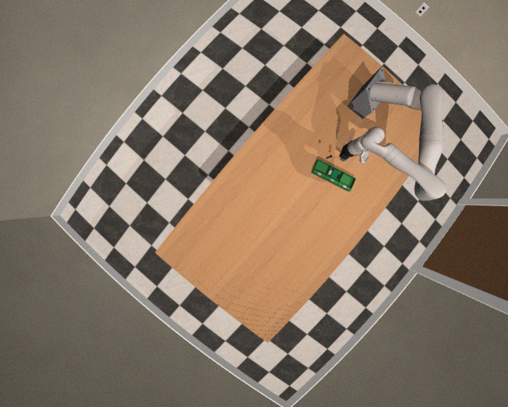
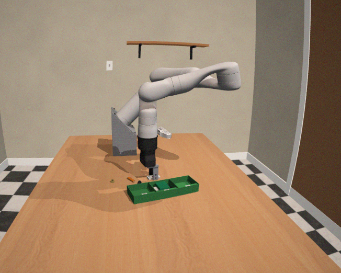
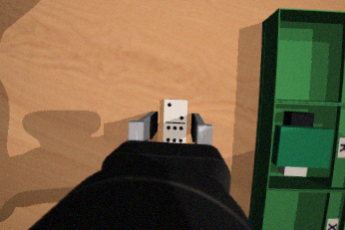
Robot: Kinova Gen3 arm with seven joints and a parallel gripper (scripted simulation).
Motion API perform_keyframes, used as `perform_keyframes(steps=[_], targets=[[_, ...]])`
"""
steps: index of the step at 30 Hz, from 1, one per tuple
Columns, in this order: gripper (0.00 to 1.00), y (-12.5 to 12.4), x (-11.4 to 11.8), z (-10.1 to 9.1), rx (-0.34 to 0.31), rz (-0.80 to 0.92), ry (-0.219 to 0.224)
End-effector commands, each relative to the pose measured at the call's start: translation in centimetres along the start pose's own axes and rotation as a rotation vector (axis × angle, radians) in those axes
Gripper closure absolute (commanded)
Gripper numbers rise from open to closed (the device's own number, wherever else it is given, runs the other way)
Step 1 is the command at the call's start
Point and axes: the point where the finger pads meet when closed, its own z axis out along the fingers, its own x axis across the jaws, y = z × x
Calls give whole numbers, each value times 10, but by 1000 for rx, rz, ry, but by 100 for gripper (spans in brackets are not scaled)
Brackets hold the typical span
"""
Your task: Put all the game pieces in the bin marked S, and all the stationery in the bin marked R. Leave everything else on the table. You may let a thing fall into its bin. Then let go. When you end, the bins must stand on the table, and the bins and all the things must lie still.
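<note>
A white domino (image 3: 173, 120) with black dots lies flat on the wooden table, just beside the green three-compartment bin tray (image 3: 304, 120). My gripper (image 3: 174, 121) is open and low over the table, with one finger on each side of the domino and a small gap to each. In the exterior view the gripper (image 2: 153, 173) stands upright right behind the tray (image 2: 162, 190). The middle compartment holds a green block (image 3: 303, 146) with a black piece and a white piece. A small orange stick (image 2: 131, 179), a dark piece (image 2: 139, 182) and an olive ring (image 2: 112, 181) lie to the left.
The grey arm base (image 2: 123, 138) stands behind on the table. The tray's end compartment (image 3: 299, 66) looks empty. From above, the tray (image 1: 330, 178) lies near the middle of the long table, with the gripper (image 1: 343, 155) beside it.
</note>
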Motion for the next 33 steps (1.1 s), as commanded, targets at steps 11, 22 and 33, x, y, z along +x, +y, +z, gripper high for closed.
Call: perform_keyframes(steps=[11,22,33], targets=[[51,0,1,-1,-1,0,2],[51,0,1,-1,-1,0,2],[51,0,1,-4,-1,0,2]])
